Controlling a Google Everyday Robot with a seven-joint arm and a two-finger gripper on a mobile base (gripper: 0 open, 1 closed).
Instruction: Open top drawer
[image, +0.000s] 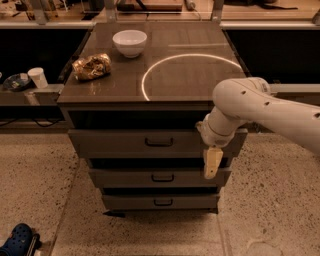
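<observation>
The top drawer (115, 142) is the widest of three grey-brown drawers under a brown countertop (200, 75). Its front sticks out slightly below a dark gap. Its small dark loop handle (159, 143) sits at the centre. My white arm (250, 107) reaches in from the right. My gripper (212, 162) hangs pale and pointing down in front of the right part of the top drawer, at its lower edge. It is to the right of the handle and apart from it.
Two narrower drawers, the middle (125, 177) and the bottom (130, 202), sit below. A white bowl (129, 42) and a snack bag (91, 66) lie on the countertop. A paper cup (37, 77) stands on a side shelf at the left. A blue shoe (17, 241) lies on the floor at the lower left.
</observation>
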